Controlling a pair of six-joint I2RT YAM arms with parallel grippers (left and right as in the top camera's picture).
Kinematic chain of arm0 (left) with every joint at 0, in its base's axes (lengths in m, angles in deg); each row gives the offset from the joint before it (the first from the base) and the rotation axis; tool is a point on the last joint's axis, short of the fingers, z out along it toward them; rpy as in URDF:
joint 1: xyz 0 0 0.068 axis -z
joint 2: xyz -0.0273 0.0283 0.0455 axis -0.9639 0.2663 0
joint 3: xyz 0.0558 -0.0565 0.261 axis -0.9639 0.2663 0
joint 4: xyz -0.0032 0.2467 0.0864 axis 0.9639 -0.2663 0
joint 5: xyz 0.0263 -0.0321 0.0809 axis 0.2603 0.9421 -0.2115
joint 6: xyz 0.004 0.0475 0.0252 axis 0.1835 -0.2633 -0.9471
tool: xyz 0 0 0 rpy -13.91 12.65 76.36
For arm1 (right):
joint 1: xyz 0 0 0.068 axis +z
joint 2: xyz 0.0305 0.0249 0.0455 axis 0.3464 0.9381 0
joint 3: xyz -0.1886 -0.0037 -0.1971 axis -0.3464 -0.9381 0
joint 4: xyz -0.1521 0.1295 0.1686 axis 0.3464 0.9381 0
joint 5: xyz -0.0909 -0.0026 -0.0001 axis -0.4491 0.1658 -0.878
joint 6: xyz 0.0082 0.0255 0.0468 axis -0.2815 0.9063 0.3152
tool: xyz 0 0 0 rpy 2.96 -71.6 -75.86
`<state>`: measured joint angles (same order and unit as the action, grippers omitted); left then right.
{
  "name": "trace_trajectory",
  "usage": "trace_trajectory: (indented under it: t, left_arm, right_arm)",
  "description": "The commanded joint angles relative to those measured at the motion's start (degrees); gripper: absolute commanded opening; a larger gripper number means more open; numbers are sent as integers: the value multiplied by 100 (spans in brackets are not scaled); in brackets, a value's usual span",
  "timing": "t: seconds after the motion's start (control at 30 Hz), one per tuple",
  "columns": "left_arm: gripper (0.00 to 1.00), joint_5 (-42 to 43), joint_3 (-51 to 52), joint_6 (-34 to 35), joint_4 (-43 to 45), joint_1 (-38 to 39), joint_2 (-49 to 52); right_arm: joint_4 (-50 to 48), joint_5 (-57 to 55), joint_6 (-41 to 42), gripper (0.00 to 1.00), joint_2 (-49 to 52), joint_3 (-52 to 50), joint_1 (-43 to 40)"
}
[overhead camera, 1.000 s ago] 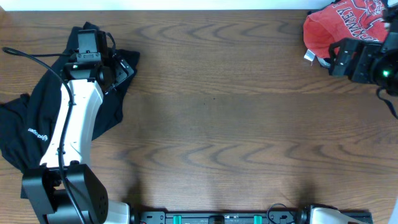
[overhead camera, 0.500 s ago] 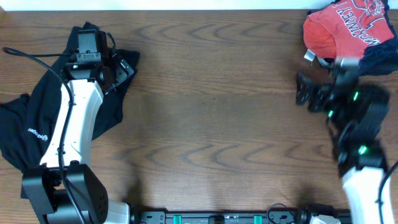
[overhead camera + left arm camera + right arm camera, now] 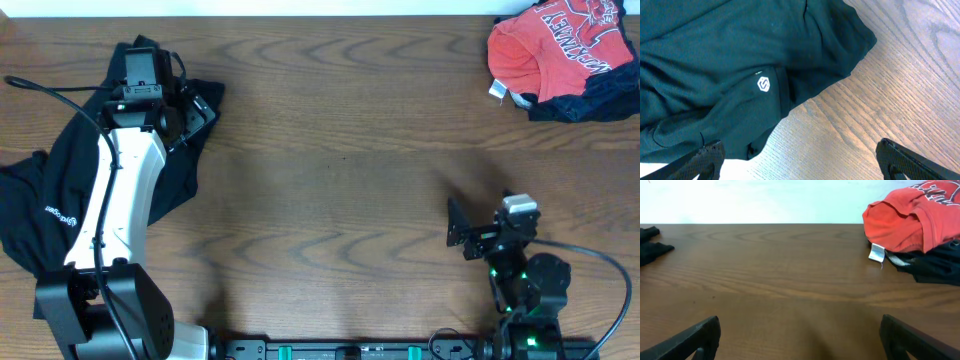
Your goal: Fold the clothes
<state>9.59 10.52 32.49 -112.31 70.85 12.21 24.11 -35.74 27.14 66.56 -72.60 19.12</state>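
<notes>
The clothes lie in two heaps. A red-orange T-shirt [image 3: 540,45] with varsity lettering is bunched at the far right corner, over a dark garment [image 3: 590,98]. The right wrist view shows the T-shirt [image 3: 905,222] ahead to the right, well away. A black top [image 3: 60,200] with a small white logo [image 3: 763,84] is spread at the left under the left arm. My left gripper [image 3: 203,113] hovers open over the top's right edge [image 3: 801,160], holding nothing. My right gripper [image 3: 456,228] is open and empty low over bare wood [image 3: 800,337] near the front right.
A white label [image 3: 876,253] sticks out under the T-shirt. The wooden table [image 3: 340,170] stretches between the two heaps. A black cable [image 3: 50,90] loops over the left arm. The arm bases stand along the front edge.
My right arm has drawn back from beside the red T-shirt at the far right to the front of the table, jaws open and empty. The left arm has not moved.
</notes>
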Motion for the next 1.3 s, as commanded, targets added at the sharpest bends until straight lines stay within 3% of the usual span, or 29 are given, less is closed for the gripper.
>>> trace_trajectory:
  t: [0.0,0.17,0.47,1.27]
  left_arm:
    - [98,-28,31,28,-7,-9,76]
    - [98,-28,31,28,-7,-9,76]
    - [98,-28,31,28,-7,-9,76]
    - [98,-28,31,28,-7,-9,76]
  right_arm:
    - [31,-109,188,99,-409,-321,59]
    - [636,-192,188,99,-890,-308,90]
    - [616,-131,186,99,-1823,-308,79]
    - [623,-214,17,99,-1794,-306,79]
